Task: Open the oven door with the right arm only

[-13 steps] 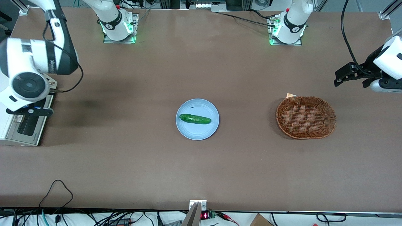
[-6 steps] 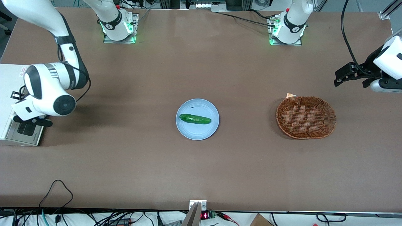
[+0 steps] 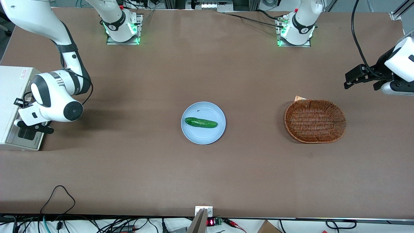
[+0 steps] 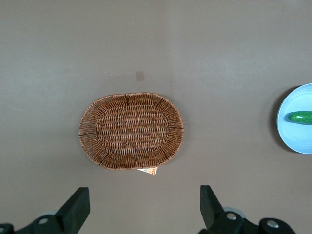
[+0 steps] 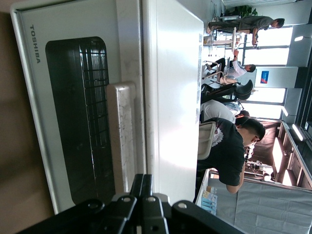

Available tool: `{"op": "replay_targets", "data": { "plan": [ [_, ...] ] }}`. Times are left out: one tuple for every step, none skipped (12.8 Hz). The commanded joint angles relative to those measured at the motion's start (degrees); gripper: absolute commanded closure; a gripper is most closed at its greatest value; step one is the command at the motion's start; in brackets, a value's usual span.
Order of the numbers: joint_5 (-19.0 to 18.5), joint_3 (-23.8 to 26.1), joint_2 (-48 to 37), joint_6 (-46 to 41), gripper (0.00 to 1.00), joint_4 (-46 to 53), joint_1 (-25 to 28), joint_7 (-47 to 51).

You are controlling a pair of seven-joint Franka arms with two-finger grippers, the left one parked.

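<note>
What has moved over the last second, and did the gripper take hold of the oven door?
The white jointed right arm swung down to the white toaster oven; its black gripper now sits at the silver-grey, glass-windowed oven door, by the bar handle. No grasp shows; the door looks shut. Blue plate, green cucumber and wicker basket stayed put.

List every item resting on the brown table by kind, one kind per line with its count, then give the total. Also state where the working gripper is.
Toaster oven: 1
Blue plate: 1
Cucumber: 1
Wicker basket: 1
Total: 4
The gripper is at the oven door, by its handle.
</note>
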Motion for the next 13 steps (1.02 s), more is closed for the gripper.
{"op": "replay_targets", "data": {
  "plan": [
    [-2.6, 0.3, -0.1, 1.0, 0.98, -1.2, -0.7, 3.2],
    [-2.8, 0.3, 0.3, 1.0, 0.98, -1.3, -1.0, 3.9],
    [-2.9, 0.3, 0.7, 1.0, 0.98, -1.2, -1.0, 4.6],
    [-2.9, 0.3, 1.0, 1.6, 0.99, -1.3, -1.0, 5.4],
    [-3.4, 0.3, 1.1, 1.8, 0.98, -1.3, -1.3, 6.1],
    [-3.6, 0.3, 1.4, 2.0, 0.98, -1.3, -1.5, 6.3],
    [-3.7, 0.3, 1.4, 2.4, 0.98, -1.3, -1.6, 6.3],
    [-3.7, 0.3, 1.4, 2.5, 0.98, -1.3, -1.6, 6.3],
    [-3.4, 0.3, 1.4, 2.9, 0.98, -1.2, -1.7, 6.1],
    [-3.0, 0.4, 1.4, 3.9, 0.98, -1.2, -1.7, 6.0],
    [-2.5, 0.5, 1.4, 4.7, 0.98, -1.2, -1.8, 5.8],
    [-1.3, 0.5, 1.4, 5.5, 0.98, -1.2, -1.8, 5.4],
    [0.5, 0.5, 1.4, 6.4, 0.98, -1.2, -1.7, 4.8]
  ]
}}
